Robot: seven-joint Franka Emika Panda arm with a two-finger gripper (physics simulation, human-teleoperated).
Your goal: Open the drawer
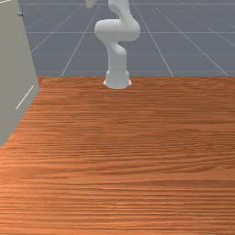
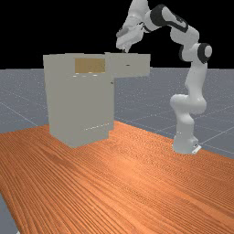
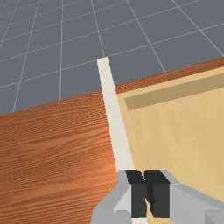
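In the far view, the drawer (image 2: 130,65) stands pulled out from the upper part of the grey cabinet (image 2: 80,105), toward the arm. My gripper (image 2: 125,49) is just above its top edge there. In the wrist view, my gripper (image 3: 146,194) is shut, its dark fingertips together. The pale top edge of the drawer's panel (image 3: 114,120) runs beneath them, with the tan drawer floor (image 3: 175,127) on one side. Nothing is held. Whether a fingertip touches the panel, I cannot tell.
The cabinet's side (image 1: 16,73) rises at the front view's left. Wooden tabletop (image 1: 137,151) extends across the front view, with the arm's base (image 1: 117,80) at its back edge. A small dark knob (image 1: 20,13) sticks out near the cabinet's upper edge.
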